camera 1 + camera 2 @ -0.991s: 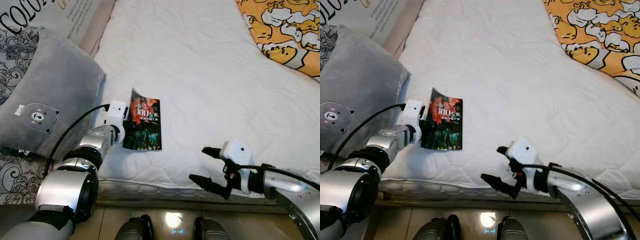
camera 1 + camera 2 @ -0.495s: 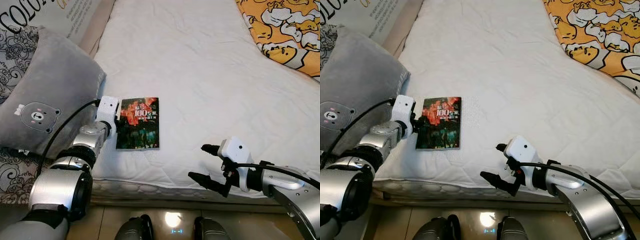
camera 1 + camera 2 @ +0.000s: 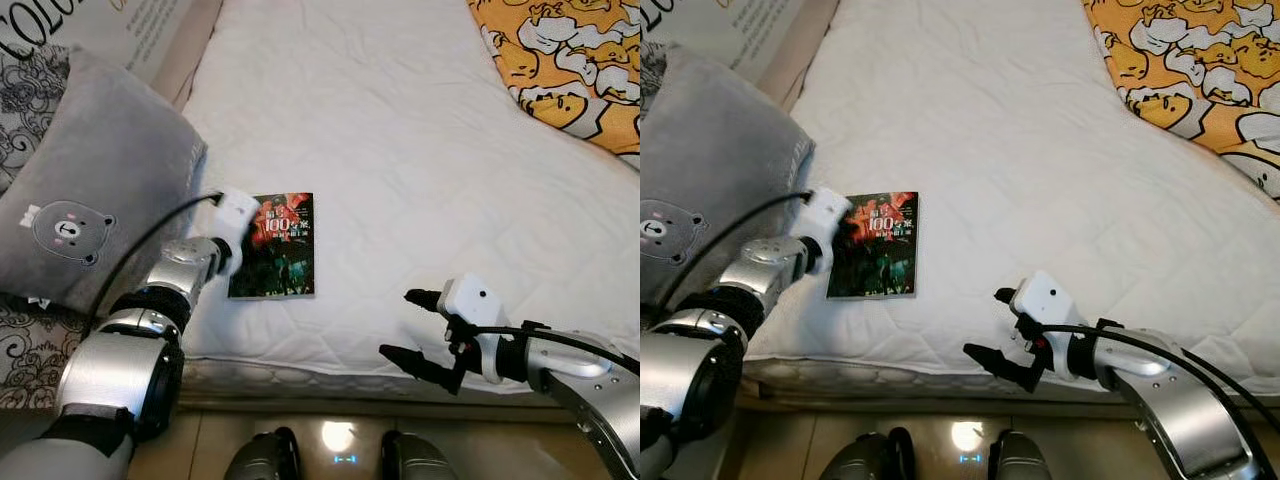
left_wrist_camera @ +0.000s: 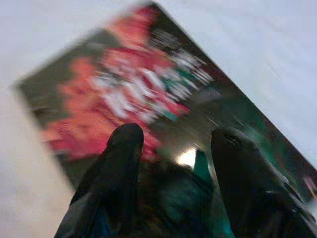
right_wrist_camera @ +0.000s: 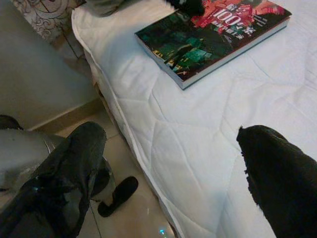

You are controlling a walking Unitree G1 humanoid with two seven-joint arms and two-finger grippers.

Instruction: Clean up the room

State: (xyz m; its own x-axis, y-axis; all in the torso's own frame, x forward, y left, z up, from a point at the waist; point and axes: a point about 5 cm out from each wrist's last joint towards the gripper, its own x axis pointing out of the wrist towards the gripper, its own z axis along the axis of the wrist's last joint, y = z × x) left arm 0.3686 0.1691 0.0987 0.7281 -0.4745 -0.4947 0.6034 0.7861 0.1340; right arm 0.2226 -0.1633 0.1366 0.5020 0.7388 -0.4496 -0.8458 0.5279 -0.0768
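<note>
The left arm reaches forward over the near edge of the bed (image 3: 400,150), bent at the elbow, with a black cable running along it; the left claw (image 4: 173,148) is at the left edge of the book (image 3: 276,246), over its cover; in the left wrist view its two black fingers (image 4: 119,163) stand a little apart with the cover seen between them, so the claw is narrowly open and does not grip the book; if the tips touch the cover I cannot tell, because this view is blurred. The right arm comes in from the lower right, low at the near edge of the mattress; the right claw (image 3: 408,330) points toward the left, its fingers (image 5: 74,168) spread wide and holding nothing, well apart from the book.

The book lies flat on the white quilted mattress, near the front edge and on the robot's left side; its cover is dark with red and green and the number 100. Just beside the left arm a grey pillow (image 3: 90,200) with a small bear face lies on the bed; behind it stands a board with large letters (image 3: 60,30). At the far right of the bed lies a yellow blanket (image 3: 560,60) with a cartoon egg pattern. Below the mattress edge a glossy tiled floor (image 3: 340,440) is seen, with the robot's own feet (image 3: 262,458) on it.
</note>
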